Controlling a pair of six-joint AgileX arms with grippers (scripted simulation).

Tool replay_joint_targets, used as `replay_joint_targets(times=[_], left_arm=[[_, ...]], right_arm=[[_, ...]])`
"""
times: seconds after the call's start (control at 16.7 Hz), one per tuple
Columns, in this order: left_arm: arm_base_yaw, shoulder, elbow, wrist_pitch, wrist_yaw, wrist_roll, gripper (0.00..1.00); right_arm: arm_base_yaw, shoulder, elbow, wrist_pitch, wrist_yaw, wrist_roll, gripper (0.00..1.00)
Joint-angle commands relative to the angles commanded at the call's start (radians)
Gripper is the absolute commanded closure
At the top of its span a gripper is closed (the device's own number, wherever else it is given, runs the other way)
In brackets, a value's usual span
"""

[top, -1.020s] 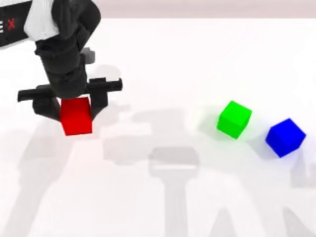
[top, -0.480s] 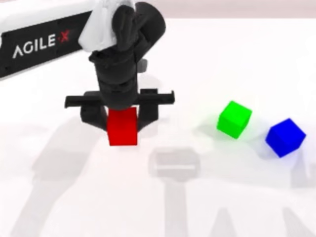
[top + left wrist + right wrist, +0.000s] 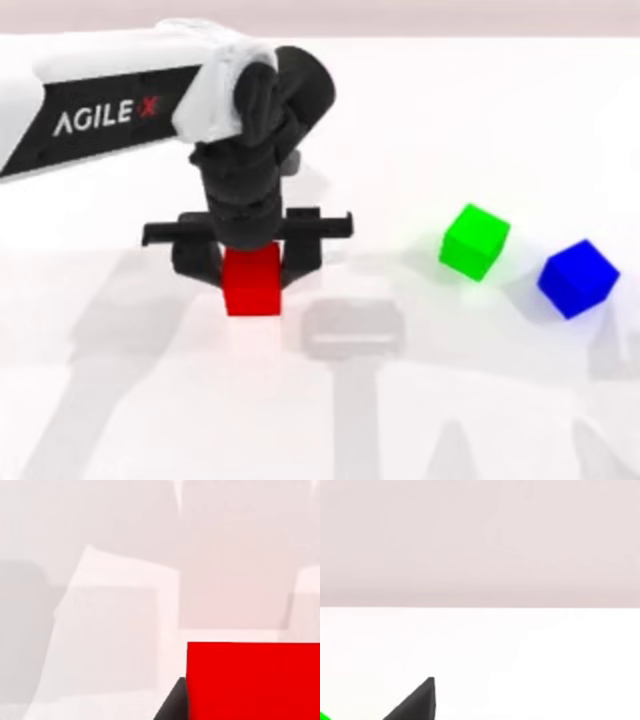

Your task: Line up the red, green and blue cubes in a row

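Left of the table's (image 3: pixel 420 120) middle, the left gripper (image 3: pixel 250 272) is clenched on the red cube (image 3: pixel 251 283), a black finger on each side of it. To the right sit the green cube (image 3: pixel 474 241) and, just beside it at the far right, the blue cube (image 3: pixel 578 278). Of the right gripper only a black finger tip (image 3: pixel 417 702) shows, so its grip cannot be told.

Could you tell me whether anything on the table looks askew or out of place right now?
Slightly. The green cube and blue cube sit turned at an angle, while the red cube, held square in the left gripper, is far to their left. Nothing is damaged.
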Motion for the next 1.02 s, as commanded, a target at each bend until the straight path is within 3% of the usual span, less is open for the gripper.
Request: replay_joint_targets(times=[0.18, 0.48, 1.02], left_arm=[[-0.003, 0.025, -0.068, 0.094, 0.0, 0.0, 1.0], [-0.004, 0.03, -0.081, 0.109, 0.0, 0.0, 1.0], [-0.004, 0.03, -0.081, 0.109, 0.0, 0.0, 0.32]], right_arm=[[0.0, 0.0, 0.0, 0.0, 0.0, 0.0, 0.0], [0.0, 0.0, 0.0, 0.0, 0.0, 0.0, 0.0], [0.0, 0.0, 0.0, 0.0, 0.0, 0.0, 0.0]])
